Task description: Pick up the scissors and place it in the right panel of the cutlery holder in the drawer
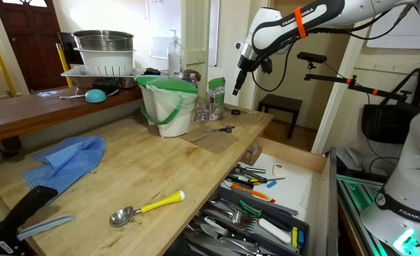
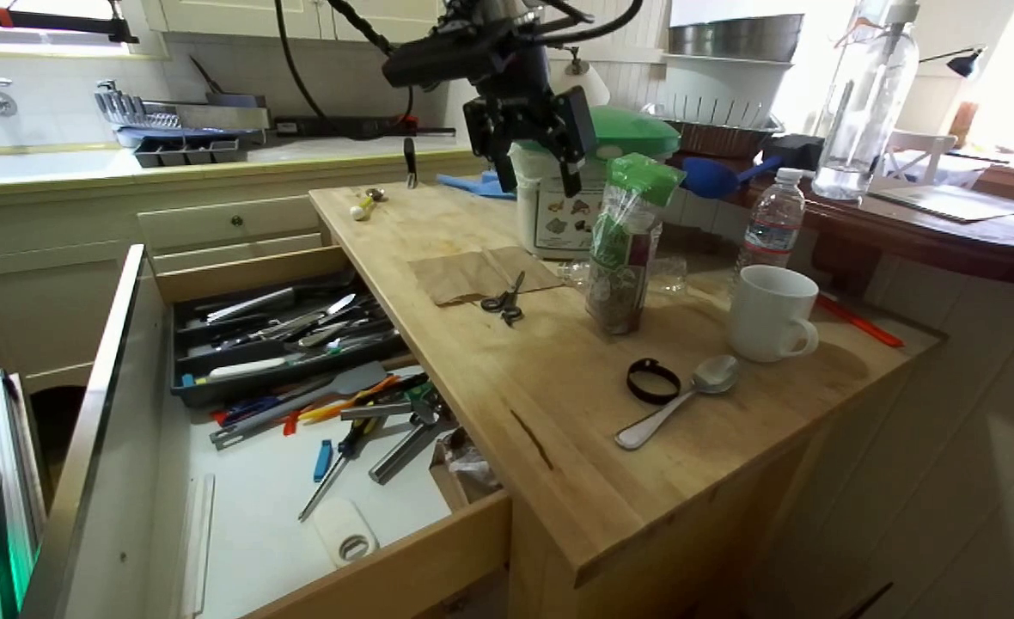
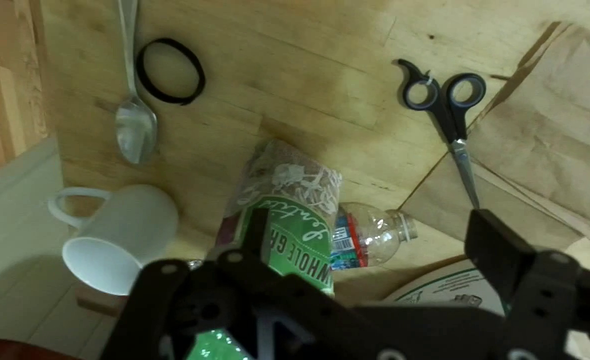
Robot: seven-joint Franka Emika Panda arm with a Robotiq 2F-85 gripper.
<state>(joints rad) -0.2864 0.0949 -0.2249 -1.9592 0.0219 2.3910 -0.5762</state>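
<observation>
The scissors [image 3: 450, 120] lie flat on the wooden countertop. They have black finger loops and metal blades that rest over brown paper. They also show in both exterior views [image 1: 224, 130] [image 2: 507, 303]. My gripper [image 3: 370, 220] is open and empty. It hangs well above the countertop near the lentil bag, as both exterior views show [image 1: 235, 91] [image 2: 540, 187]. The open wooden drawer [image 1: 327, 192] holds the dark grey cutlery holder [image 2: 182, 391], crowded with utensils. Its outer long compartment nearest the loose tools holds a white handle [image 1: 274, 230]; I take this as the right panel.
A green lentil bag [image 2: 623, 249] stands upright close to the scissors. Behind it are a white bucket [image 1: 171, 110] with a green lid and a plastic bottle [image 3: 375, 230]. A mug [image 2: 769, 314], spoon [image 2: 683, 404] and black ring [image 2: 651, 383] are nearby. Loose tools [image 2: 369, 421] lie beside the holder.
</observation>
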